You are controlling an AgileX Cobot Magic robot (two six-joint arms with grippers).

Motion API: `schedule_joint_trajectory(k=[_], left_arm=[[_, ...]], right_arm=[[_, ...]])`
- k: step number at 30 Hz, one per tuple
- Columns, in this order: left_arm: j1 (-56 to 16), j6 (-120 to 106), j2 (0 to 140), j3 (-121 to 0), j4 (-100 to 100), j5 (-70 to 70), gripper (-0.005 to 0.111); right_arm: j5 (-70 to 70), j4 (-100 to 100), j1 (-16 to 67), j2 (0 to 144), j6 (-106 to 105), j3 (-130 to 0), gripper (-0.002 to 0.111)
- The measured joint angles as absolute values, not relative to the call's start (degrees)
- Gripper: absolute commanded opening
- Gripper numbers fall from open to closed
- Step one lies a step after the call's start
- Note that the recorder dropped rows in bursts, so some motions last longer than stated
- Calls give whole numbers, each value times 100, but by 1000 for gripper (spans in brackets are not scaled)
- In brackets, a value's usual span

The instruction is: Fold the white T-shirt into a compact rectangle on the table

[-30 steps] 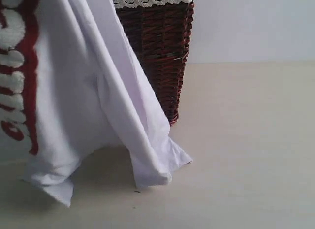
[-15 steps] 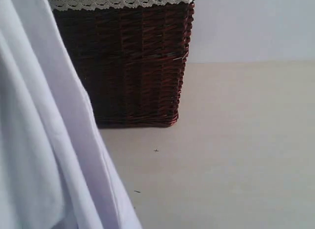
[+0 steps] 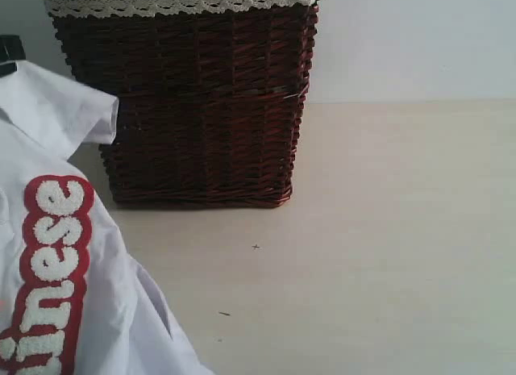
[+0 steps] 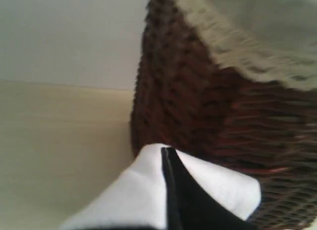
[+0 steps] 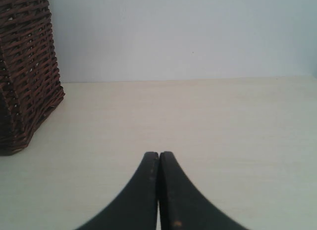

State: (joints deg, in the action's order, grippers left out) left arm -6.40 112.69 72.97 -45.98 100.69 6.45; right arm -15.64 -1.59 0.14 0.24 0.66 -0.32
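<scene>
The white T-shirt (image 3: pixel 121 310) is observed at the left of the exterior view, beside and in front of the dark red wicker basket (image 3: pixel 201 109), with its red-outlined lettering shown. A fold of it is pinched by the left gripper (image 4: pixel 166 152). The right gripper (image 5: pixel 159 156) is pressed together, with nothing held, above the table (image 5: pixel 208 121).
</scene>
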Motion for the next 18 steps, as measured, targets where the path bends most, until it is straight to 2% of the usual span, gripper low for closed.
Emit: schedule_joint_trajectory(k=[2,6,7,9,14,18], left_arm=[[-499,11105,7690,-4703,10057,431,19],[-110,10911,8371,-5065,10038,529,64],[-15,10893,8523,-5170,10021,667,71],[136,10881,8767,-5392,10023,974,71],[270,10844,8918,-5787,10017,1430,56],[270,10812,8655,-5925,10008,1379,54]], right_arm=[[-1564,-159,14,24,66,-32,0],[-1564,-159,14,24,66,-32,0],[-1564,-159,14,24,66,-32,0],[-1564,-159,14,24,66,-32,0],[-1564,-159,14,24,66,-32,0],[-1564,-159,14,24,66,-32,0]])
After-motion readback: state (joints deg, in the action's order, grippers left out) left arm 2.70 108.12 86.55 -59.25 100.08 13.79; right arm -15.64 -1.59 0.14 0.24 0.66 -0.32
